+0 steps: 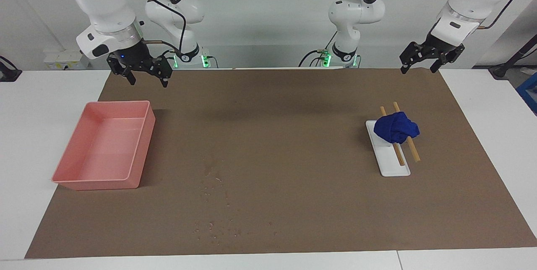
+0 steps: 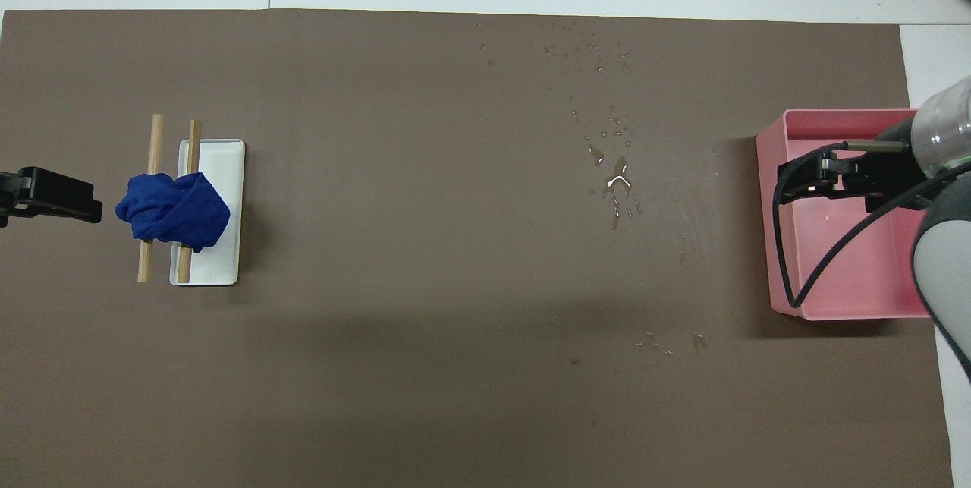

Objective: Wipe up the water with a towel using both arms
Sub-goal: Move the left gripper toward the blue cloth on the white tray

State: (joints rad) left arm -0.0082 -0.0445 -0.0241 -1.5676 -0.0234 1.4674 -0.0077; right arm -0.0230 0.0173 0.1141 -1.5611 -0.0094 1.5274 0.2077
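A brown mat (image 1: 293, 106) covers most of the white table (image 1: 50, 106). The towel (image 1: 396, 127), a deep blue lump of folds, sits toward the left arm's end of the table, draped over two wooden sticks (image 1: 412, 149) that lie side by side; one stick rests along a small white tray (image 1: 392, 165) and the other lies just beside it on the mat, and the cloth rests partly on the tray's middle. The water (image 2: 618, 184) is a scatter of tiny clear droplets on the mat, between the towel and the pink tray (image 1: 138, 148) and closer to the pink tray, with the thickest patch about level with that tray and thinner specks running on toward the mat's edge farthest from the robots; a few more drops lie nearer to the robots. The pink tray stands toward the right arm's end of the table and holds nothing that can be seen. The left gripper (image 1: 419, 68) hangs in the air over the mat, at the left arm's end, its jaws spread and holding nothing. The right gripper (image 1: 147, 80) hangs high up near the pink tray, jaws likewise spread and empty. Both arms wait, well apart from the towel and the water.
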